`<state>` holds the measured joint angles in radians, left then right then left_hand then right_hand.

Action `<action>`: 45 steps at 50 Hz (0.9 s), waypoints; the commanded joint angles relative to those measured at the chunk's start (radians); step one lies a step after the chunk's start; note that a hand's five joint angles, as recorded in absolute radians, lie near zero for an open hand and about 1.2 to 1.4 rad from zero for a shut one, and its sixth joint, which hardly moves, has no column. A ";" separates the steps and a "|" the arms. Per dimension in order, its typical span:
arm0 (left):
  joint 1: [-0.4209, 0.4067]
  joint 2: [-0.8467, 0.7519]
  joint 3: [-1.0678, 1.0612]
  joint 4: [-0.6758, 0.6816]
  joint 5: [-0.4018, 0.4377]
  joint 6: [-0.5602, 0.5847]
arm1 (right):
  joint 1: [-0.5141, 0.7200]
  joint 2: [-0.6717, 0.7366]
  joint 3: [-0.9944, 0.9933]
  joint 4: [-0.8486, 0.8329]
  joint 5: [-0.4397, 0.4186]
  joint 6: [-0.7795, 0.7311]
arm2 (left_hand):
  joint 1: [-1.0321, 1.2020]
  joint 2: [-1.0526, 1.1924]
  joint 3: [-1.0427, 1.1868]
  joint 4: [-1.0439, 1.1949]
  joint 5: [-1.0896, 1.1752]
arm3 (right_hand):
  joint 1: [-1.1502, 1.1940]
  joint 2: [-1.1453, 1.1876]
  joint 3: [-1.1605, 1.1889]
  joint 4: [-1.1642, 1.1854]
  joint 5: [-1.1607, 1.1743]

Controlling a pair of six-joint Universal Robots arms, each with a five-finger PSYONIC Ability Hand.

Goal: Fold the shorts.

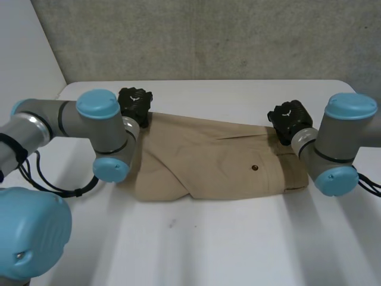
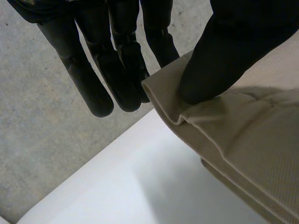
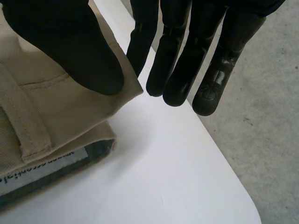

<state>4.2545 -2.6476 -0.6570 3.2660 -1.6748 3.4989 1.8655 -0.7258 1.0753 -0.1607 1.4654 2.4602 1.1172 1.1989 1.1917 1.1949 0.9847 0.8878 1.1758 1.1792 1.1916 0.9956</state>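
At far corners — left hand (image 1: 135, 102), right hand (image 1: 290, 119) apparently pinch shorts (image 1: 220, 164).

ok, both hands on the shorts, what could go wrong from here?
1. Left hand and right hand each pinch only a corner tip of the shorts; a pull may slip it free.
2. The right hand seems to hold just the top layer; the layer with the label lies below and may get left on the table.
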 commanded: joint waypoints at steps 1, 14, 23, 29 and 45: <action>-0.004 -0.066 0.037 0.040 0.043 0.006 | 0.012 0.078 -0.063 -0.020 -0.004 0.000 | 0.279 0.197 0.205 0.201 0.237 | 0.508 0.220 0.217 0.205 0.226; -0.002 0.118 -0.190 0.146 0.078 0.029 | 0.011 -0.078 -0.014 -0.007 -0.029 0.107 | -0.910 -0.991 -0.984 -0.987 -0.952 | -0.677 -0.965 -0.968 -0.981 -0.959; 0.002 0.132 -0.271 0.138 0.182 0.028 | -0.005 -0.052 -0.028 0.055 -0.163 0.174 | -0.874 -0.956 -0.949 -0.952 -0.916 | -0.609 -0.897 -0.901 -0.913 -0.891; 0.013 0.086 -0.234 0.139 0.185 0.029 | -0.011 0.014 -0.061 0.056 -0.162 0.174 | -0.830 -0.912 -0.905 -0.908 -0.872 | -0.606 -0.894 -0.898 -0.910 -0.888; 0.044 -0.119 0.034 0.136 0.184 0.094 | -0.011 0.121 -0.161 -0.091 -0.071 0.157 | -0.707 -0.789 -0.782 -0.785 -0.749 | -0.591 -0.879 -0.883 -0.895 -0.874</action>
<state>4.2840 -2.6964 -0.7283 3.3935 -1.4866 3.5575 1.8530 -0.6195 0.9308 -0.1624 1.3692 2.6207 0.3094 0.3058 0.3040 0.3078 0.1361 0.2140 0.2309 0.2269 0.2411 0.0717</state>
